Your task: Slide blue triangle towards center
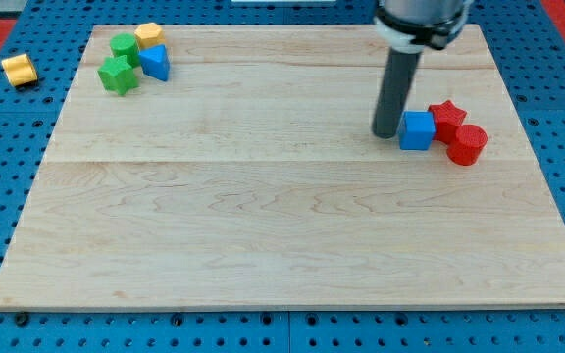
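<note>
The blue triangle (156, 62) lies near the wooden board's top left corner, touching a yellow block (148, 36) above it and close to a green block (124, 46) and a green star (118, 75) on its left. My tip (386, 133) rests on the board at the view's right, far from the blue triangle. It stands just left of a blue cube (417, 130), touching or nearly touching it.
A red star (446, 117) and a red cylinder (467, 144) sit right of the blue cube. A yellow block (18, 70) lies off the board (282, 216) on the blue pegboard at the view's upper left.
</note>
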{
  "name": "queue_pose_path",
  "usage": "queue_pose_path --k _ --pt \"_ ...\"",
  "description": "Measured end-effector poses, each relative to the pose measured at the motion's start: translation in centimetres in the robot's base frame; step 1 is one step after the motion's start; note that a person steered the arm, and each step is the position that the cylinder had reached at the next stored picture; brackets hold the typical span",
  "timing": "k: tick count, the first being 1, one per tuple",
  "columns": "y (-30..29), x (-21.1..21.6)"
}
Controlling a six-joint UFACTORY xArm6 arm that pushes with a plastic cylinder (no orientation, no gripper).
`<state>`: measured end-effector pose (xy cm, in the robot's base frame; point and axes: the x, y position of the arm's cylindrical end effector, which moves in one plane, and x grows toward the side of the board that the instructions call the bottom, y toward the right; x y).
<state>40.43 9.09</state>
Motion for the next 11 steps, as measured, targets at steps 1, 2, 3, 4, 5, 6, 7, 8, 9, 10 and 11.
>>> queue_pose_path --k 1,2,3,4,5,6,7,8,9,10,11 --pt "-9.8 -4.8" --pt "-14.3 -15.2" --pt "-18.8 -21.3" --pt "-20.6 -21.3" --pt "-25.8 -21.3" --pt "-27.9 -20.7" --pt "-28.2 -15.8" --pt "-27.8 -13.5" --pt "-24.5 -12.4" --pt "-18.6 -7.2" --pt "-15.4 -2.1"
